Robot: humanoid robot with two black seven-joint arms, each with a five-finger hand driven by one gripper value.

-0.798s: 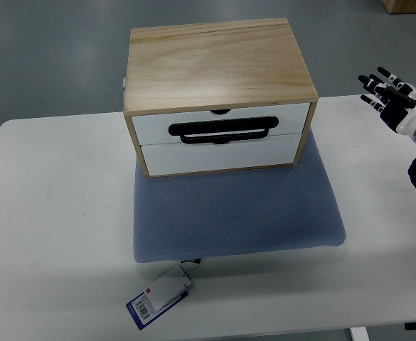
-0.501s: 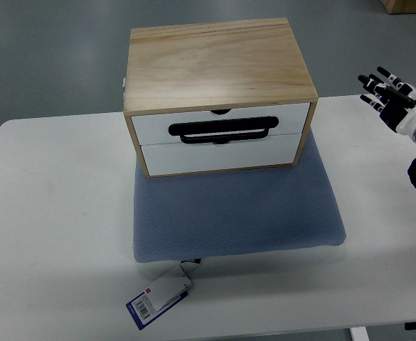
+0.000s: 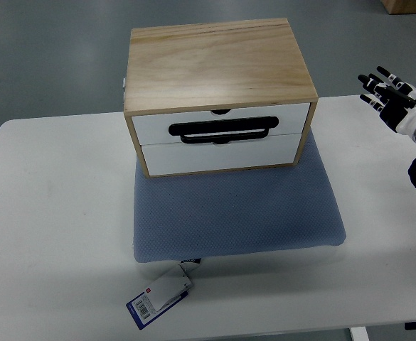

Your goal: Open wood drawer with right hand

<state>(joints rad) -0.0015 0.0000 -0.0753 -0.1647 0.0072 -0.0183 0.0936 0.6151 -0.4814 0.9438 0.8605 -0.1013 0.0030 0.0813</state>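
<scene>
Wood drawer (image 3: 220,129) shut w/ black handle (image 3: 222,130); right hand (image 3: 392,99) fingers spread, empty, well apart.

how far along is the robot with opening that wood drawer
Nothing is done yet: both white drawers in the wood drawer box sit flush and closed. The right hand hovers open at the table's right edge, well clear of the black handle. Reaching, gripping and pulling remain.

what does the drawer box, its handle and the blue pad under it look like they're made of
Drawer box: light unfinished-looking wood, with visible grain lines on top; the two drawer fronts look painted or laminated white, smooth and matte.
Handle: black, even in colour, probably plastic or coated metal; the view cannot settle which.
Pad: blue-grey fabric with a fine dotted weave, likely a soft cushion given its rounded edges and hanging tag.
</scene>
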